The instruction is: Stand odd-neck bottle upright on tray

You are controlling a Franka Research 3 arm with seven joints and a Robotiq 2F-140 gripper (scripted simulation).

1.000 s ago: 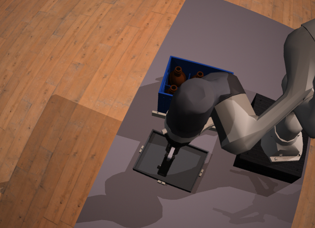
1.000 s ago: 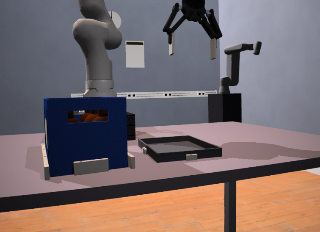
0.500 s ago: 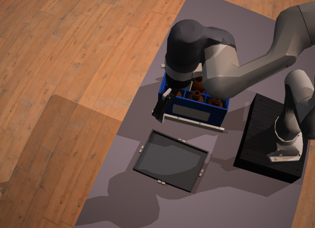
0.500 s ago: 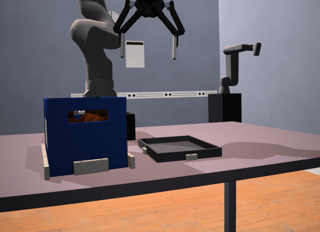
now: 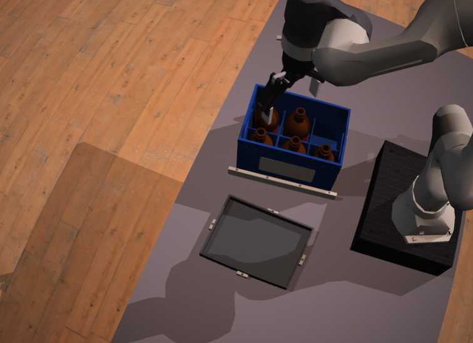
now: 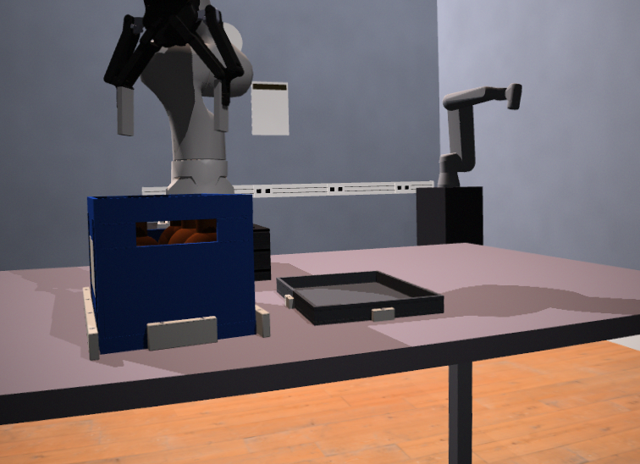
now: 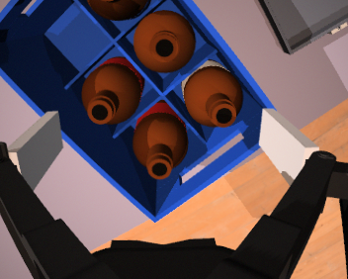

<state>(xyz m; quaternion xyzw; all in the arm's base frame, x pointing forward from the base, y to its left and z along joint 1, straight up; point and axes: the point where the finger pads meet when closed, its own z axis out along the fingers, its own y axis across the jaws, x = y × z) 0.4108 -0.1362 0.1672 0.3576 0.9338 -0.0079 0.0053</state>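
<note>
The blue crate (image 5: 244, 157) (image 6: 176, 282) (image 7: 172, 200) stands level and holds five upright brown bottles. In the top view, three are in the front row: left (image 5: 265, 139), middle (image 5: 299, 148) and right (image 5: 320, 156). The back row holds a left bottle (image 5: 258, 119) (image 7: 160, 136), partly behind a finger, and a middle bottle (image 5: 296, 125) (image 7: 112, 86); its right compartment is empty. I cannot tell which neck differs. The dark tray (image 5: 252, 240) (image 6: 341, 312) (image 7: 329, 10) is flat and empty. My gripper (image 5: 291, 101) (image 6: 173, 131) (image 7: 161, 128) is wide open and empty, above the crate.
A pale strip (image 5: 282, 183) lies along the crate's front, and pale blocks (image 6: 181, 333) (image 6: 262, 320) stand at other sides. Small pale blocks (image 5: 241, 274) (image 5: 301, 260) stand around the tray. The robot's black base block (image 5: 371, 232) is to the right.
</note>
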